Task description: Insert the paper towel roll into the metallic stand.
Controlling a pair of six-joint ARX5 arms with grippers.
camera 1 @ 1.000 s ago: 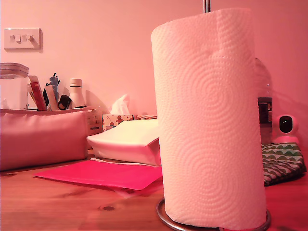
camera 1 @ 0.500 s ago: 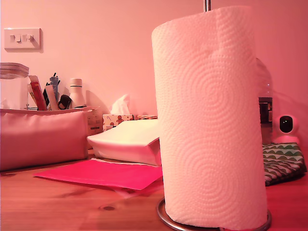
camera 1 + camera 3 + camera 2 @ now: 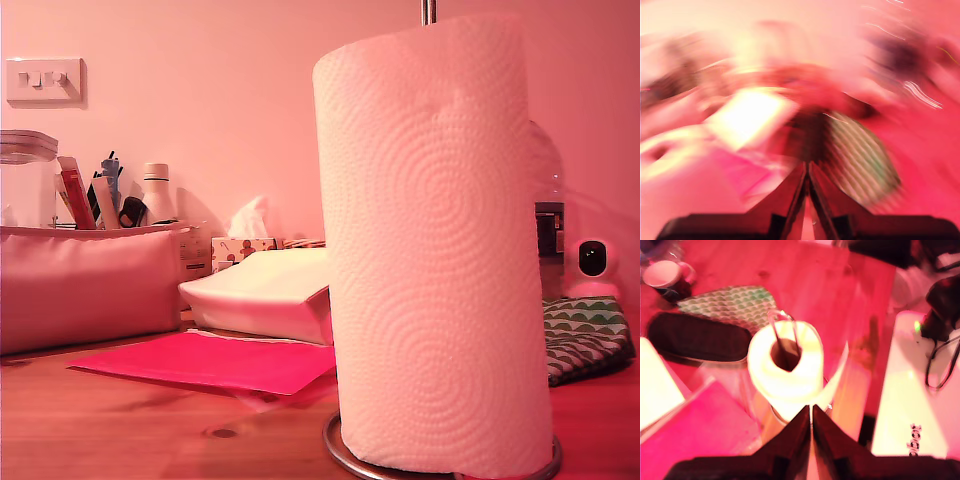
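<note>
2 grippers: my first gripper and my second gripper, both clenched, nothing held.
Roll: the paper towel roll is seated upright on the metallic stand, straight ahead of the first jaws.

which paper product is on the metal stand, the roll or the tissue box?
The paper towel roll: the metallic stand pokes out of its core. The tissue box sits on the table far behind.

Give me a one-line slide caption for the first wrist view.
Paper towel roll seated on the metal stand, rods up through its core, seen from above my first gripper, jaws together.
</note>
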